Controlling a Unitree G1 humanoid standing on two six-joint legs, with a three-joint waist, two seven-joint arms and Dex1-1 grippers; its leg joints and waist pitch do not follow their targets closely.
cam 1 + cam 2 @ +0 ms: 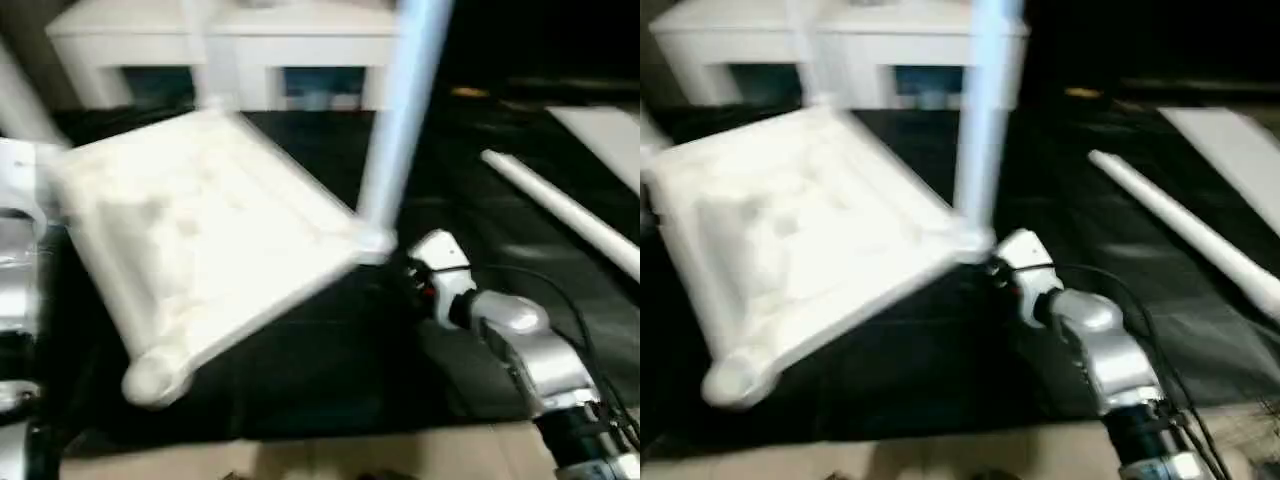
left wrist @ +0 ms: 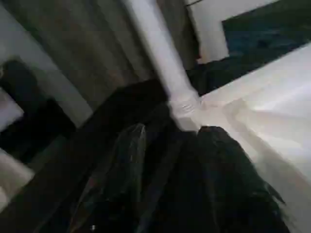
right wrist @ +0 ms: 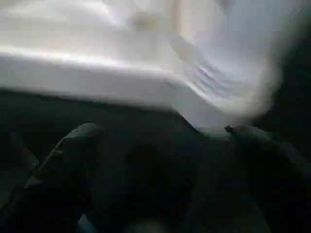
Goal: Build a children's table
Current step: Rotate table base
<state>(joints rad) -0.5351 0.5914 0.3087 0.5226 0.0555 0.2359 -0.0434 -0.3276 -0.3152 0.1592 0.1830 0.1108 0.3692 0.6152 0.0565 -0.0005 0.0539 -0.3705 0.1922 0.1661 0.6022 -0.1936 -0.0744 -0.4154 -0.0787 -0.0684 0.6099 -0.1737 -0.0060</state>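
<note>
**Three legs seated, tabletop lying underside-up, both claws off the work**

The right claw point(image 3: 160, 145) stands spread wide and grasps nothing, its fingers just below the tabletop's right corner, where an upright leg point(image 1: 405, 110) is seated in its socket. Seen from the head, that claw point(image 1: 412, 275) sits at about 5 o'clock of the corner, close enough to steady it, probably why it waits there.

The left claw point(image 2: 170, 160) is parted and holds nothing, pointing at the base of another leg point(image 2: 160, 58) standing in the corner at the tabletop's left edge; one finger point(image 2: 228, 160) lies right beside the rim. Whether it touches I cannot tell.

The tabletop point(image 1: 200, 230) lies ribbed side up on the dark worktop point(image 1: 330, 380), turned so one empty corner socket point(image 1: 155, 380) points toward 7 o'clock. That orientation leaves that socket open for a leg from above.

A loose leg point(image 1: 560, 205) lies at 3 o'clock, well apart, with bare cloth between it and the right arm, open room for a reach. A flat white board point(image 1: 605, 135) rests beyond it. White furniture point(image 1: 230, 45) closes off 12 o'clock, so free space lies mainly to the right and near side.
</note>
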